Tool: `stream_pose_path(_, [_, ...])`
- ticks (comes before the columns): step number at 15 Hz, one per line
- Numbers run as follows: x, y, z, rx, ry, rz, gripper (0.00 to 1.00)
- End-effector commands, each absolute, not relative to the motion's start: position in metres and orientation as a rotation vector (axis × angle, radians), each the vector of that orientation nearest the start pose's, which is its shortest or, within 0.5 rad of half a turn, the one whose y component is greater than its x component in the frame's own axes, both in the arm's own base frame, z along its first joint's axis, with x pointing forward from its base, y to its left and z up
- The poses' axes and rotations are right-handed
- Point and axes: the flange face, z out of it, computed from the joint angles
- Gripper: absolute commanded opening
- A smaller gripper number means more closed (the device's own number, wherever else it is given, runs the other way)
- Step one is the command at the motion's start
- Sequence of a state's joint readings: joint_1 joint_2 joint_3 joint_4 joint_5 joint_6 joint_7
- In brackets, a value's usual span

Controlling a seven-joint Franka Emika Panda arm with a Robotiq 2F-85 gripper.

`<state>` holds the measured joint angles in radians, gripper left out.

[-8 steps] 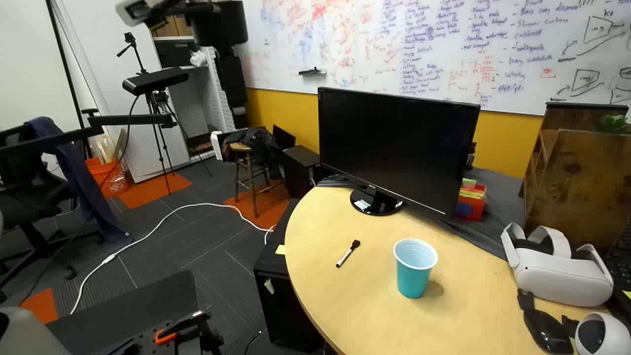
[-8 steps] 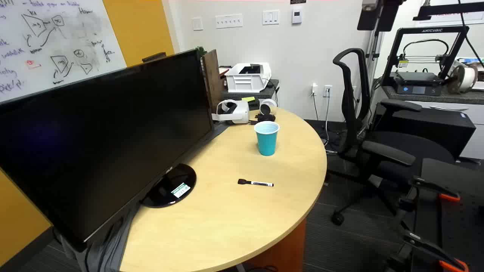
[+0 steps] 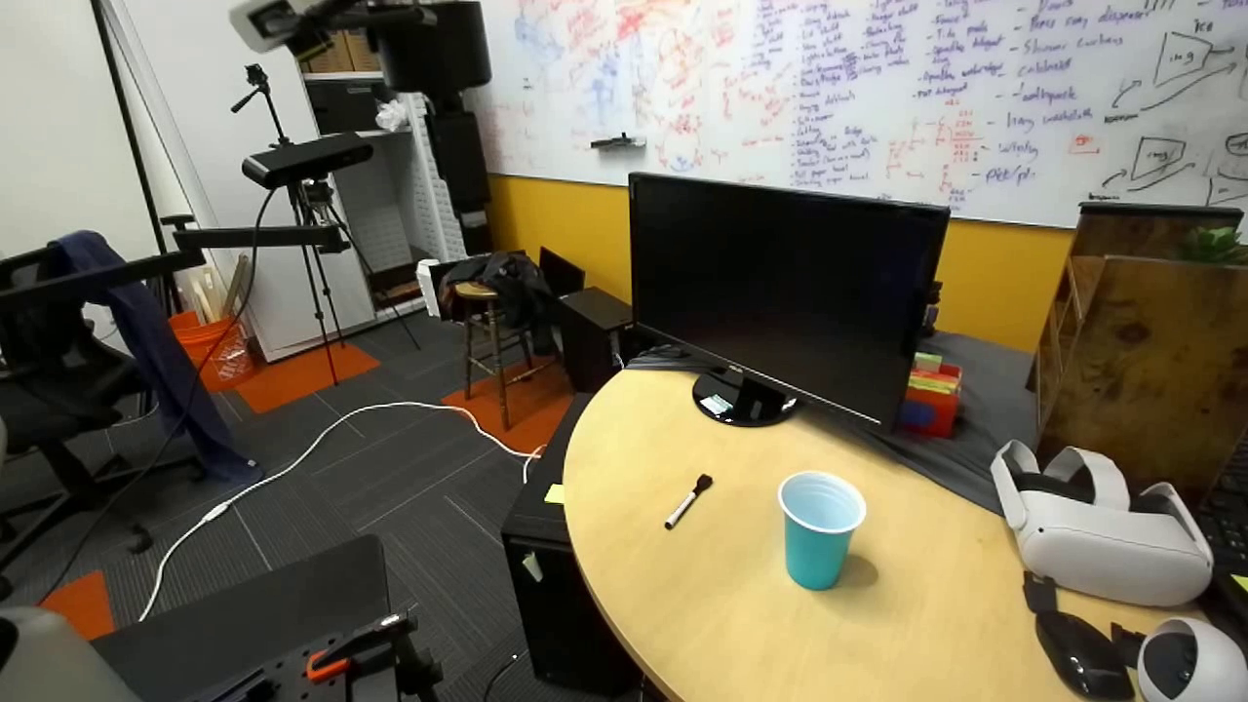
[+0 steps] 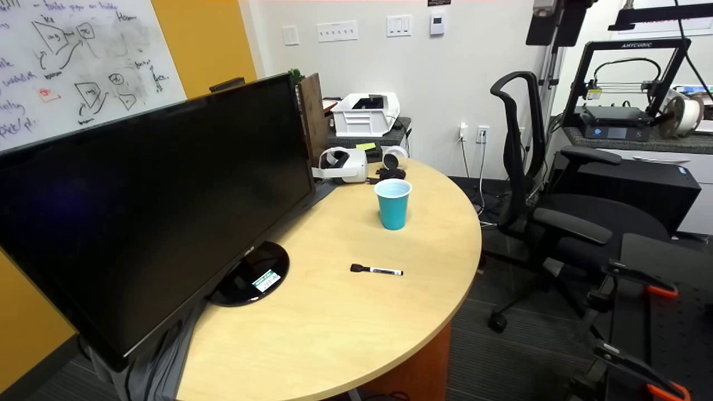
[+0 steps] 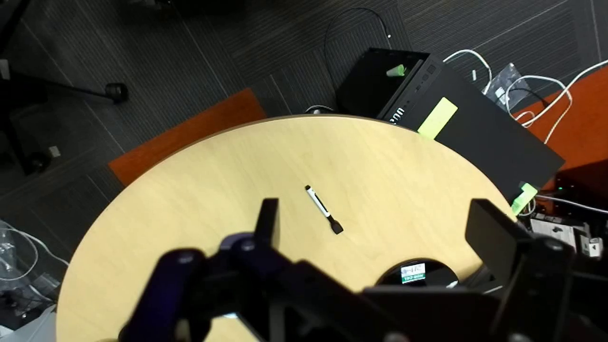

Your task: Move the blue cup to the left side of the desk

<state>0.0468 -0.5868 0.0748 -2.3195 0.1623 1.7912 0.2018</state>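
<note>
The blue cup (image 3: 817,551) stands upright on the desk (image 3: 624,439) in both exterior views (image 4: 393,211), on the headset side of a marker. In the wrist view the cup does not clearly show; the gripper's own parts cover the area beside the marker. The gripper (image 5: 373,218) is wide open in the wrist view, with nothing held, high above the desk (image 5: 403,156). It appears as a black shape at the top of an exterior view (image 3: 473,229), well apart from the cup.
A marker (image 5: 319,203) lies on the desk below the open fingers. A large monitor (image 3: 780,292) stands along the back edge. A white headset (image 3: 1111,546) and a controller (image 3: 1189,663) lie beyond the cup. A black computer tower (image 5: 489,128) stands against the desk's rounded edge. A chair (image 4: 518,161) is nearby.
</note>
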Motion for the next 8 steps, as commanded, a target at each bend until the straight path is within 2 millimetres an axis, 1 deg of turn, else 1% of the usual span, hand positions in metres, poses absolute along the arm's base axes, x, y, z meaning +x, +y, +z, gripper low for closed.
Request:
stream_pose_path(1, [0.377, 0.052, 0.559, -3.047, 0.155, -0.100, 1.00])
stream_pose_path(4, [0.379, 0.035, 0.556, -3.098, 0.104, -0.116, 1.00])
stream_pose_path(8, [0.380, 0.007, 0.546, -3.201, -0.031, -0.069, 1.00])
